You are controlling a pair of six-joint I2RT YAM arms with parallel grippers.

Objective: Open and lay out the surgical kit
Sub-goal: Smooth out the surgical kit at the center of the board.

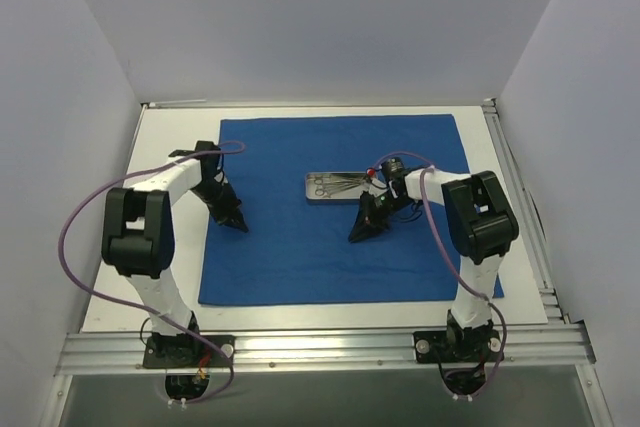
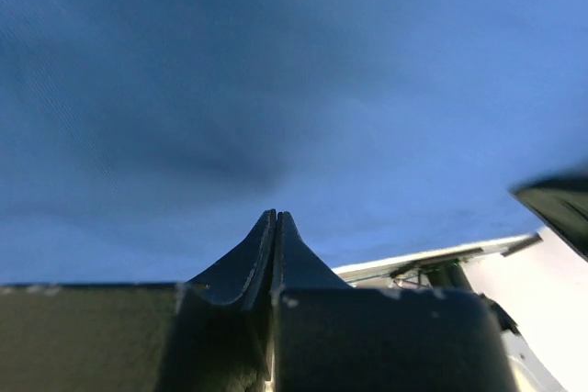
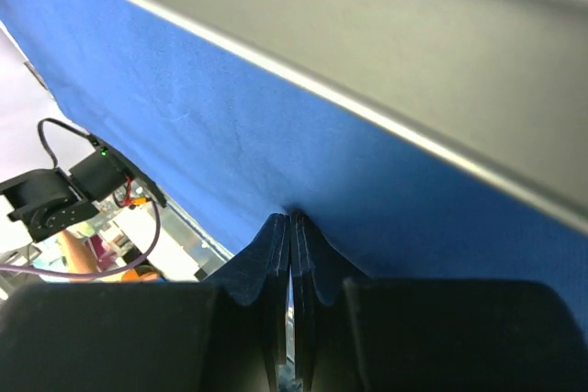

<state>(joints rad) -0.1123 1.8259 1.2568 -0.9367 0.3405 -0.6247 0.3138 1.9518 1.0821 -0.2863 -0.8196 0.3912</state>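
The surgical kit lies opened out: its royal-blue cloth is spread flat as a large sheet over the table. A shallow metal tray with thin silver instruments stands on it right of centre. My left gripper is shut, its tips low over the cloth's left part; nothing shows between the left fingertips. My right gripper is shut just in front of the tray, its tips touching the cloth. The tray's grey wall runs close behind it.
White table borders the cloth on the left and front, with an aluminium rail along the near edge. White walls enclose three sides. A purple cable loops off the left arm. A blurred dark object shows at the left wrist view's right edge.
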